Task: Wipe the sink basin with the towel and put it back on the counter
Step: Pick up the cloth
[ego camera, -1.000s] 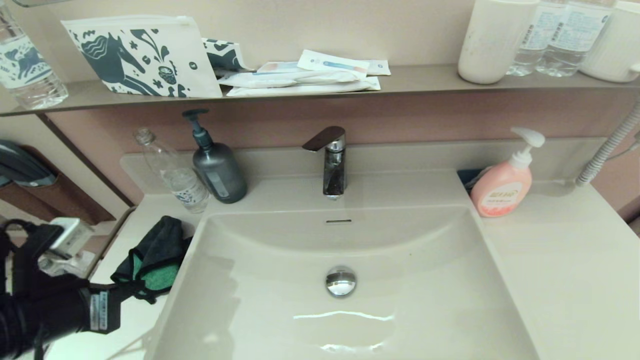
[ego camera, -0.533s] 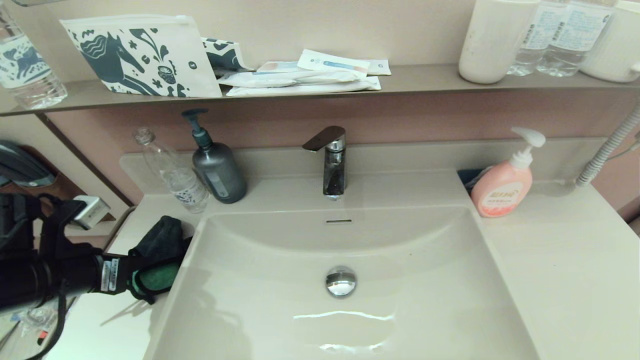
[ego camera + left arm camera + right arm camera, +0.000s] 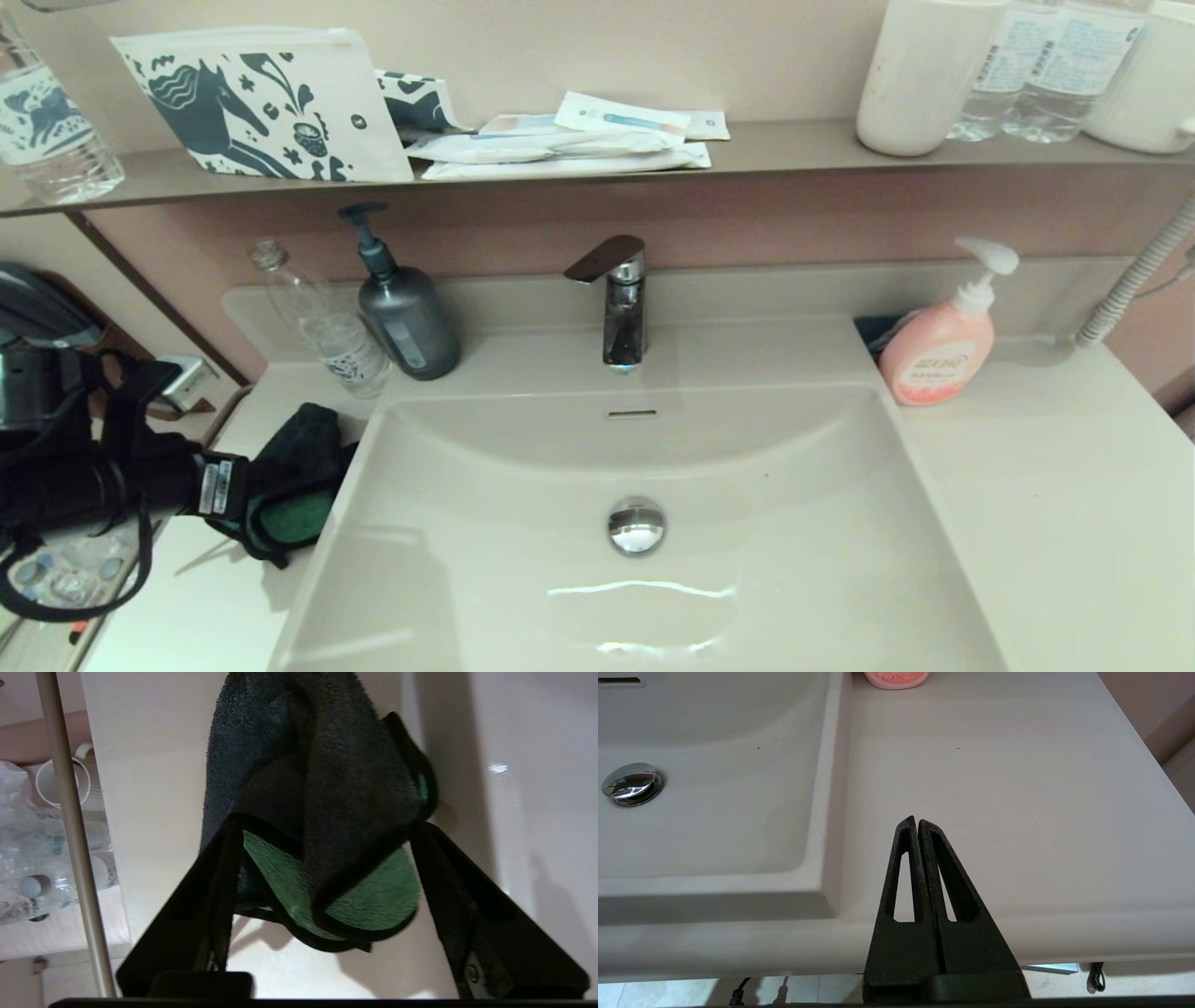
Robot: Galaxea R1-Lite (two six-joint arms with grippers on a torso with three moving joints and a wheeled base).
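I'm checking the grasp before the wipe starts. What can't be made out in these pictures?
- Head view: the left gripper tips, hidden by the towel.
- Left wrist view: contact between fingers and towel is unclear; the counter under it is covered.
- Right gripper: outside the head view.

A bathroom: a sink basin (image 3: 653, 485) with faucet (image 3: 621, 303), soap dispensers (image 3: 943, 341), and toiletries on a shelf (image 3: 794, 149).
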